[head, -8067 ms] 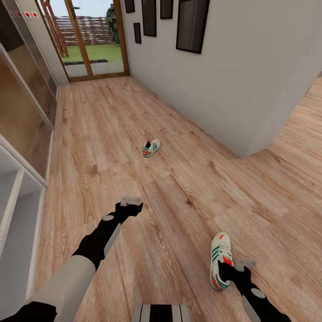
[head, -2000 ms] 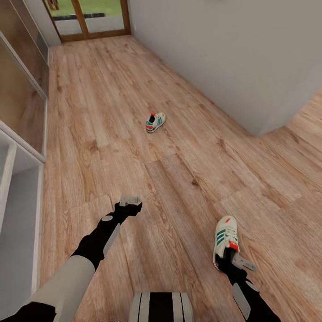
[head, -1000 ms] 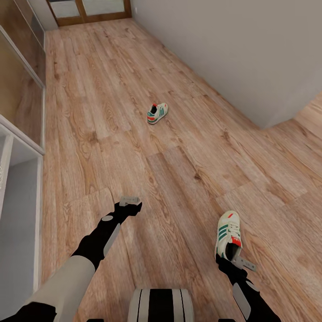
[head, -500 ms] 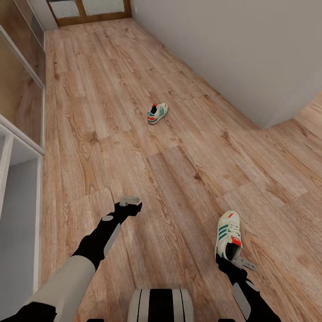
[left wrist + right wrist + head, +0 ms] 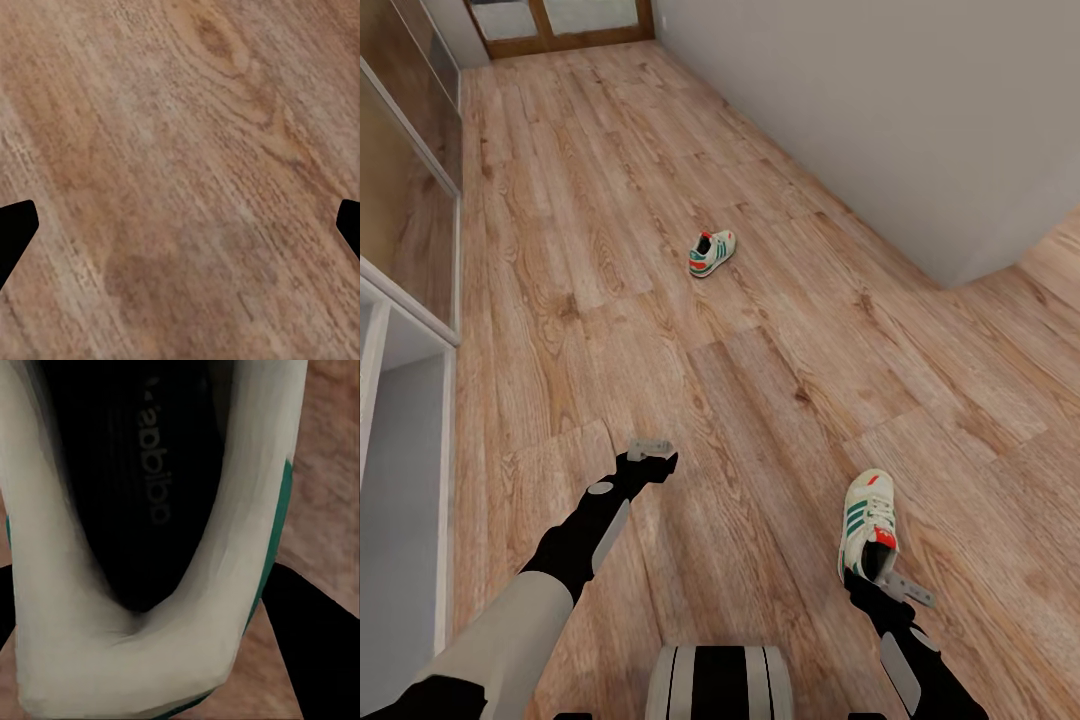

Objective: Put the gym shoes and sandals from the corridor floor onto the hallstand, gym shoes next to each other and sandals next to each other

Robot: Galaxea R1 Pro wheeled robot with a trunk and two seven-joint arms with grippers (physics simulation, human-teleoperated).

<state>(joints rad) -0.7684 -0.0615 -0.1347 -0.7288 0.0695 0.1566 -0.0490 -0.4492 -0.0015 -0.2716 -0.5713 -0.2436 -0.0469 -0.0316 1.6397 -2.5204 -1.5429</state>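
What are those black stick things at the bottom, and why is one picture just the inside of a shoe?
The black sticks are a robot's two arms. The big picture comes from a camera on its head, looking down at a wooden corridor floor. Each arm ends in a claw, and each claw has its own little camera.

The right claw is at the heel of a white gym shoe with green stripes. Its camera looks straight into that shoe's dark opening, with the black fingers on either side of the heel. I can't be sure whether it is squeezing yet.

The left claw is open and holds nothing. Its camera sees bare floorboards between the two black fingertips.

A second gym shoe lies farther down the corridor. The pale unit at the left edge looks like the shoe rack.
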